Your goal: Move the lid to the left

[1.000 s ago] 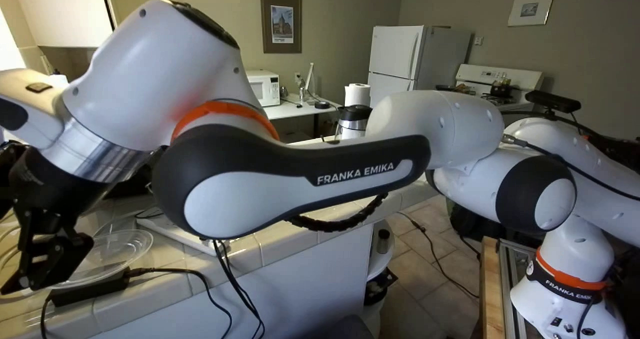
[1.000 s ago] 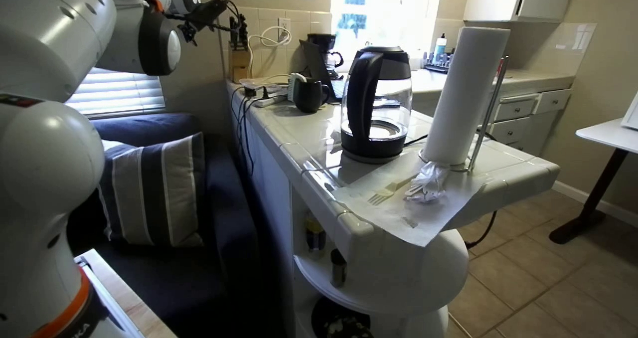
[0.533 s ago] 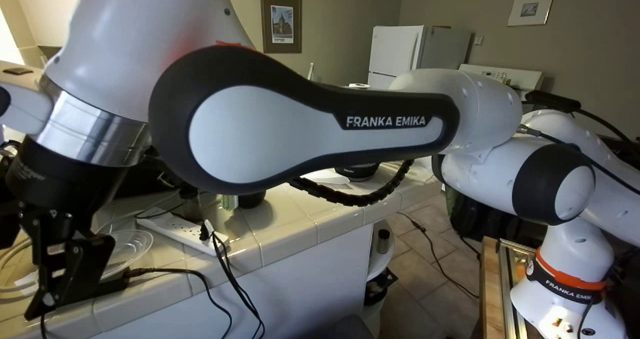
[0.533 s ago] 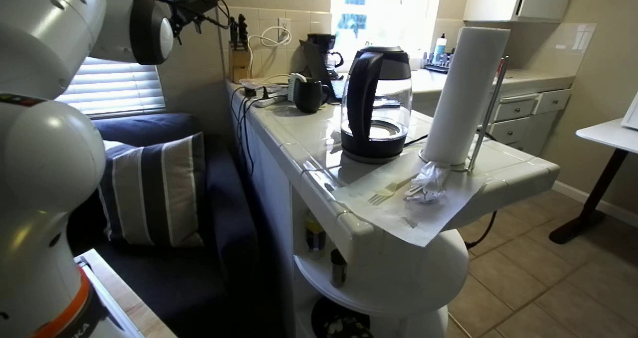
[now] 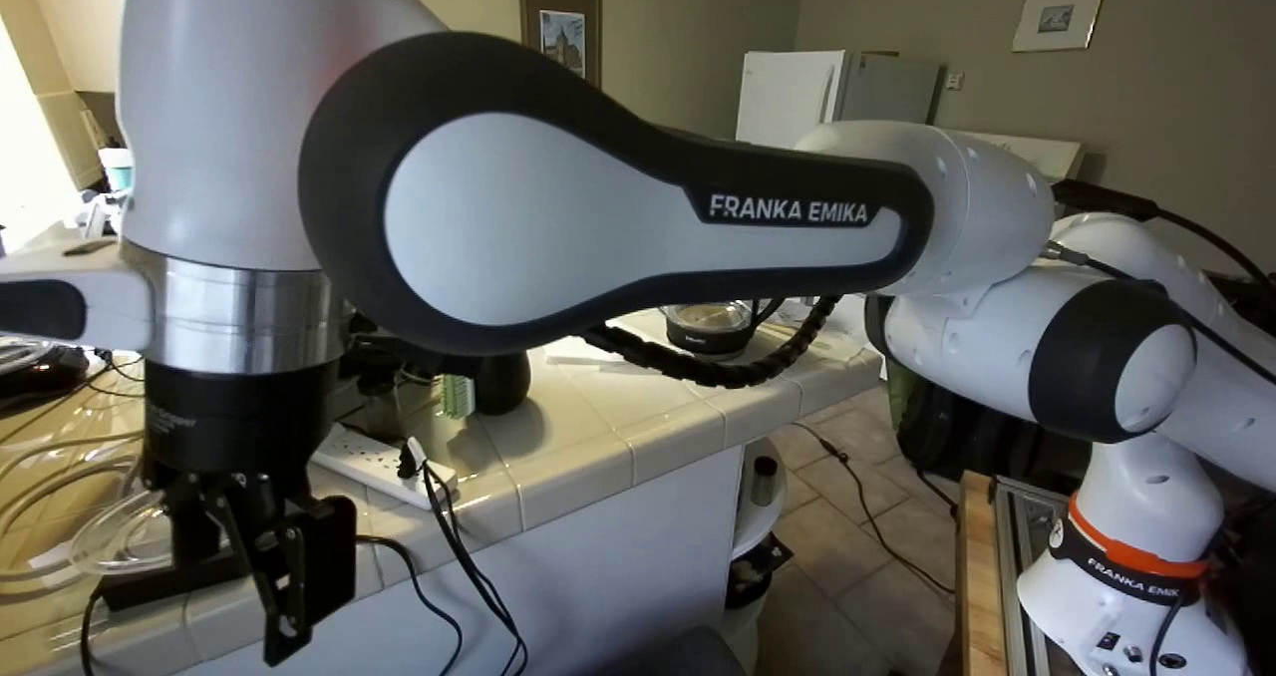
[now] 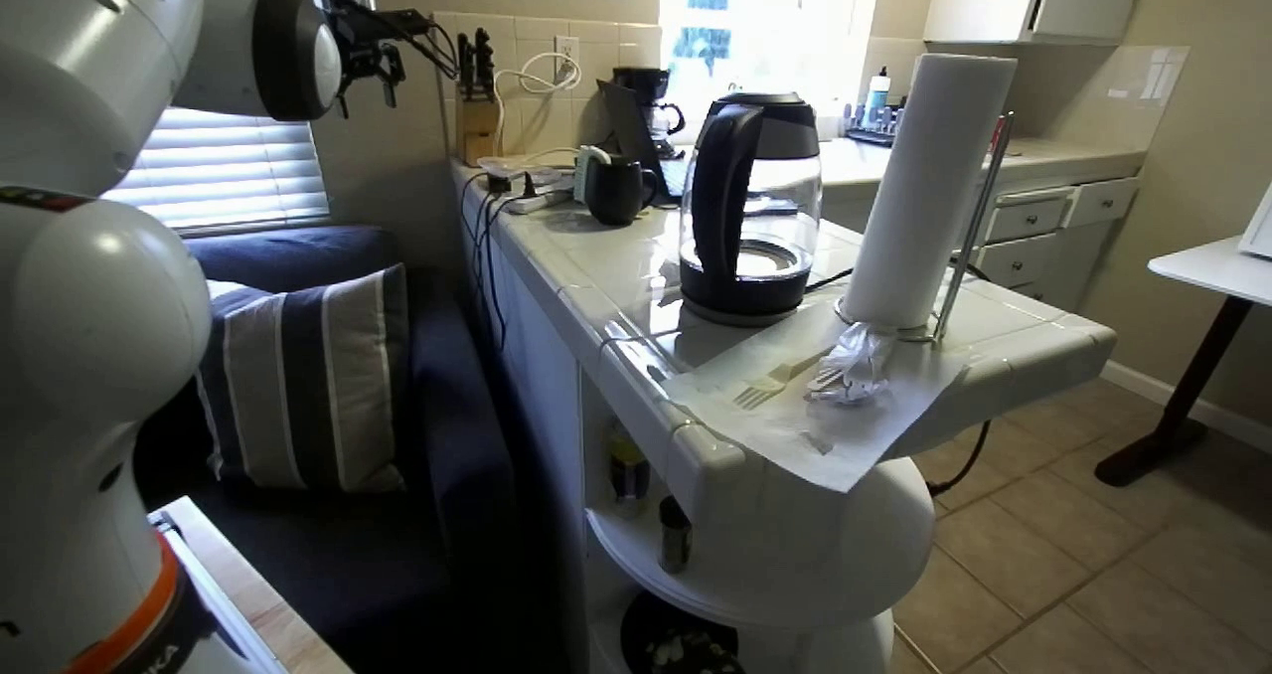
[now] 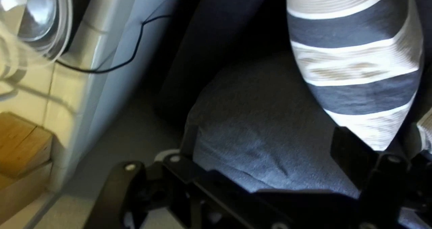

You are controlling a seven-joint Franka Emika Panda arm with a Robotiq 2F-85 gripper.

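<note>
The lid (image 5: 122, 539) is a round, shallow, see-through disc with a pale rim. It lies on the tiled counter by its edge, partly hidden behind my gripper in an exterior view. Its rim also shows at the upper left of the wrist view (image 7: 62, 23), and small at the counter's far end in an exterior view (image 6: 512, 165). My gripper (image 5: 294, 581) points down, apart from the lid and to its right there. In the wrist view my gripper (image 7: 271, 148) is open with nothing between its fingers, beyond the counter edge and above a dark couch cushion (image 7: 263, 131).
A black power adapter (image 5: 150, 584) with a cable lies against the lid. A white power strip (image 5: 384, 467), dark mug (image 6: 614, 193), glass kettle (image 6: 750, 207) and paper towel roll (image 6: 924, 197) stand along the counter. A wooden knife block (image 7: 25, 144) and striped pillow (image 7: 357, 53) are nearby.
My gripper has moved right and turned from tilted to nearly upright in an exterior view. It now blocks the lid's right part and uncovers its left part. The lid shows no clear shift.
</note>
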